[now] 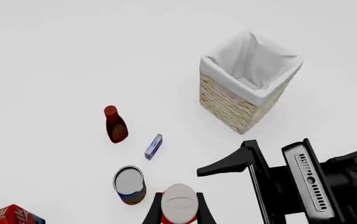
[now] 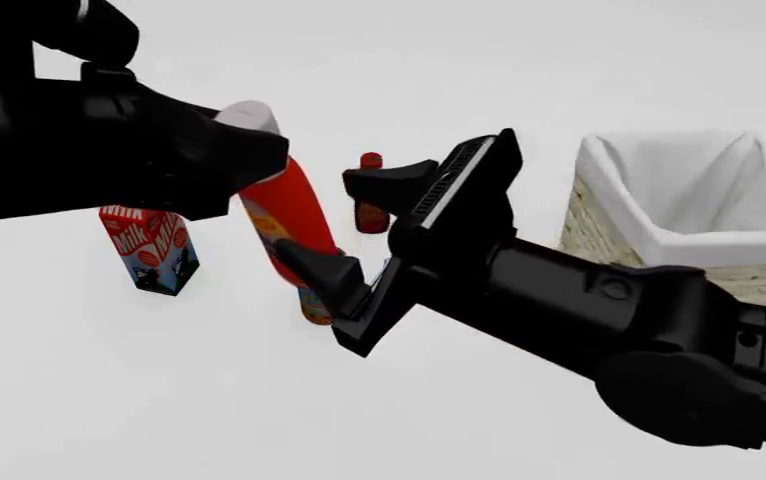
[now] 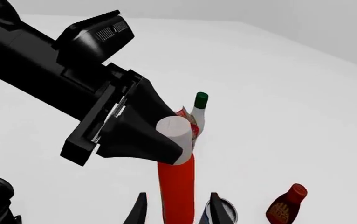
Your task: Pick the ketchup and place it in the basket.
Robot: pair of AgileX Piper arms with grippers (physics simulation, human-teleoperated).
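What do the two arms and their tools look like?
Both arms are matte black with chunky, angular housings. The right tool has two wedge-shaped black fingers on a bar with a silvery slotted strip. The left tool has the same black build and a ribbed grey panel.

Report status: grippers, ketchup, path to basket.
Left gripper shut on ketchup, lifted. Right gripper open beside the bottle. Basket to the right; right arm in between.

Ketchup cap half hidden behind left gripper; base hidden behind right gripper. Milk carton top hidden. Basket cropped at 3 o'clock.
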